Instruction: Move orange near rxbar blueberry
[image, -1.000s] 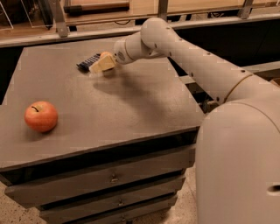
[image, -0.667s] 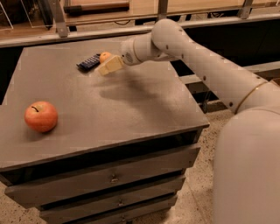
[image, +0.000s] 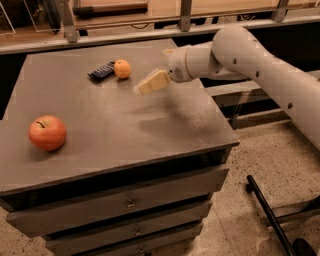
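Note:
The orange is small and round and rests on the grey table top near the back. It sits right beside the right end of the rxbar blueberry, a flat dark bar with pale stripes. My gripper hovers over the table to the right of the orange, a short gap away, holding nothing. The white arm reaches in from the right.
A larger red-orange apple sits at the front left of the table. Drawers run below the table's front edge. A railing runs behind the table. A black base part lies on the floor at right.
The gripper has drawn back to the right and toward the front, away from the bar. The orange now lies alone on the table next to the bar.

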